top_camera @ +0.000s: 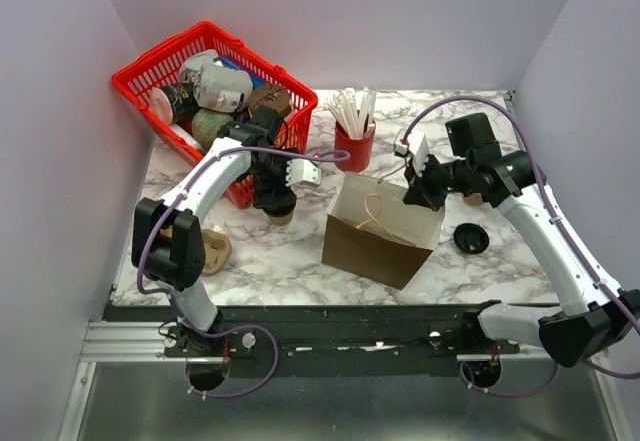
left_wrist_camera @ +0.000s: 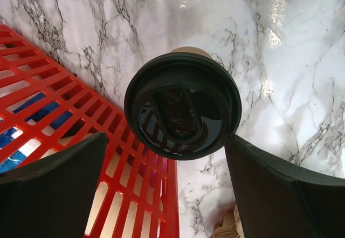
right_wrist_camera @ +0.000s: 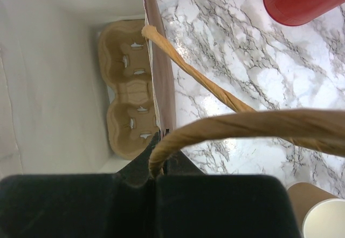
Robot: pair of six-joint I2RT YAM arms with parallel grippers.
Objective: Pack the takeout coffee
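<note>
A small brown paper coffee cup [left_wrist_camera: 186, 51] with a glossy round black lid [left_wrist_camera: 182, 107] stands on marble, left of centre in the overhead view. The red basket [left_wrist_camera: 64, 114] sits just beside it at lower left in the left wrist view, and bare table [left_wrist_camera: 280, 43] opens to the right. The left gripper [top_camera: 275, 199] hovers above, jaws wide. The right gripper [top_camera: 415, 193] is clamped on the paper bag [top_camera: 375, 246] rim.

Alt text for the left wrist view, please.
A coffee cup with a black lid stands on the marble table, seen from above and framed by the open left gripper. A red basket lies beside it at left.
</note>
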